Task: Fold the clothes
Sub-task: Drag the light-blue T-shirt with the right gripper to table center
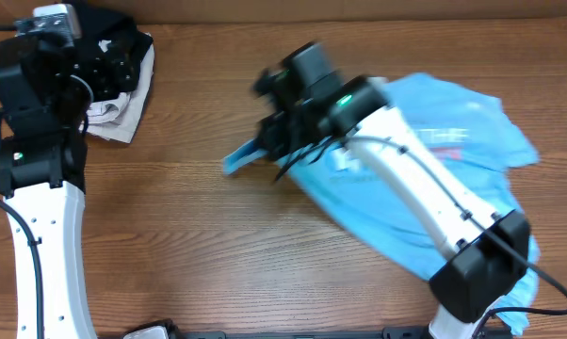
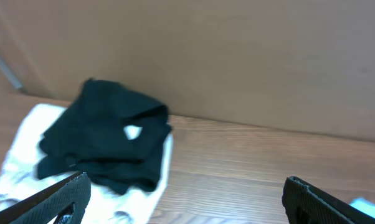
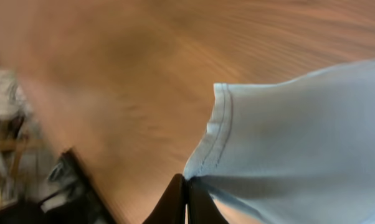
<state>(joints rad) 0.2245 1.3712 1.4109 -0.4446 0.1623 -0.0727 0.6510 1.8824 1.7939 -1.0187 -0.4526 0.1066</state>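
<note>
The light sky-blue T-shirt (image 1: pixel 425 179) lies on the right half of the wooden table, with red chest lettering partly showing beside the arm. My right gripper (image 1: pixel 265 141) is shut on a hemmed edge of the shirt (image 3: pixel 250 143) and holds it lifted over the table's middle; a blue strip of cloth sticks out to its left. In the right wrist view the jaws (image 3: pixel 186 186) are pinched together at the stitched hem. My left gripper (image 2: pixel 184 199) is open and empty, near the back left corner, above the black garment.
A black garment (image 1: pixel 114 56) lies on a beige/cream garment (image 1: pixel 123 118) at the back left; both show in the left wrist view, black (image 2: pixel 106 134) on cream (image 2: pixel 25 155). A brown wall (image 2: pixel 237 56) runs along the table's back edge.
</note>
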